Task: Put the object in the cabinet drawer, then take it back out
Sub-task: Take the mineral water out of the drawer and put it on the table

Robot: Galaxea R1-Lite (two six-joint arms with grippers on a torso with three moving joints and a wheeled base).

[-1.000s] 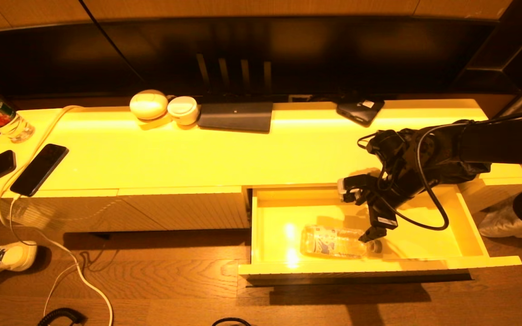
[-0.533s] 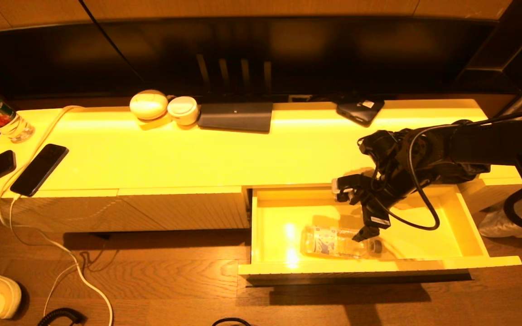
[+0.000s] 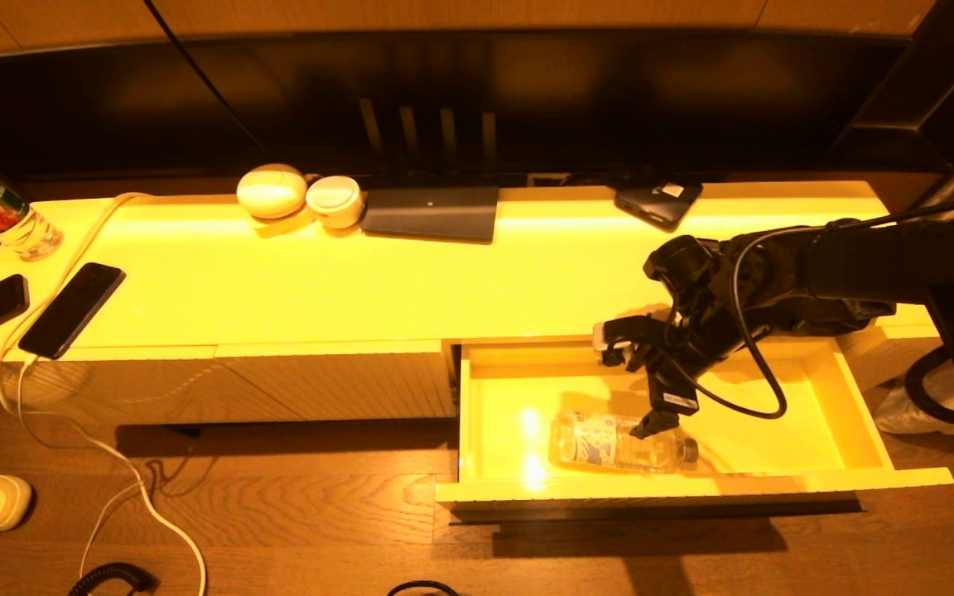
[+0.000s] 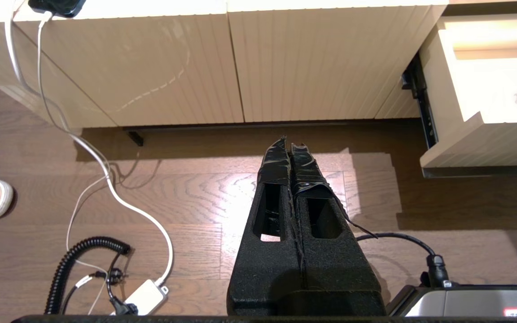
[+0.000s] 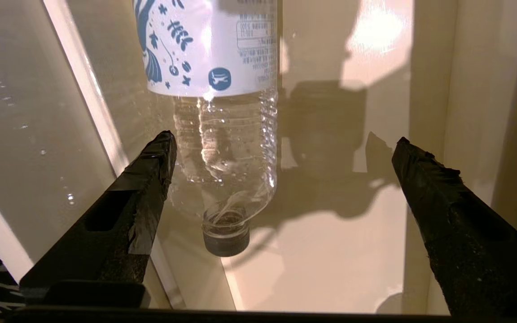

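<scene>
Bottle (image 3: 619,443) lies loose in the drawer (image 3: 858,430); right gripper (image 3: 641,389) spread wide, empty. Risk, as judged: round, glossy bottle rolls off-centre when fingers close.

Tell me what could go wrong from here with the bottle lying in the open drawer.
1. The water bottle lies on its side on the glossy drawer floor; a nudge from one fingertip might roll it away.
2. The right gripper stands open, off-centre toward the cap; closing there may squeeze the bottle out.
3. The drawer wall is close beside the other finger.
</scene>
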